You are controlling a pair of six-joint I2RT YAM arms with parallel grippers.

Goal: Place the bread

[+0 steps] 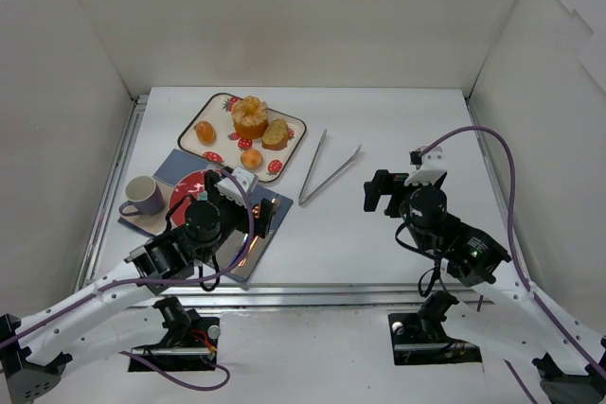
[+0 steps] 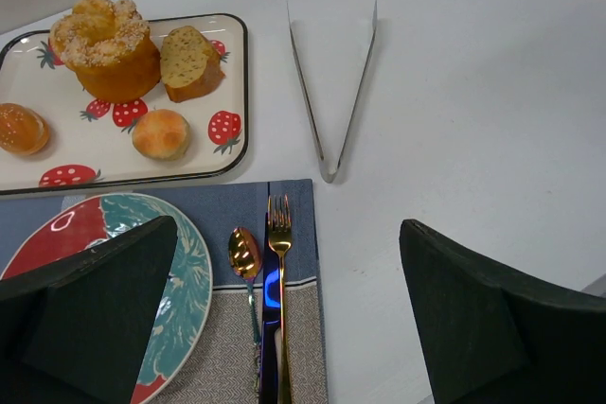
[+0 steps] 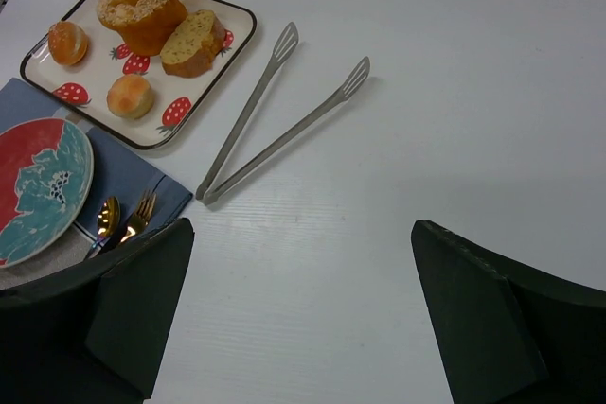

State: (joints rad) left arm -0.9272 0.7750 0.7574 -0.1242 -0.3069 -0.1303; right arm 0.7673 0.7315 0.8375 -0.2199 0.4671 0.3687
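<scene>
— Left gripper [image 2: 289, 226] and right gripper [image 3: 303, 229] are recorded spread wide, nothing held.
— Bread [image 1: 251, 158] is found on the tray [image 2: 95, 150], toward its 6 o'clock edge, untouched. Pickup and placement are judged outstanding.

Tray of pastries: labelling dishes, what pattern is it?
The tray is white with red strawberries; left wrist view shows it best.

High rear overview, two low forward-facing wrist views — tongs [image 2: 328, 169] in all three
</scene>
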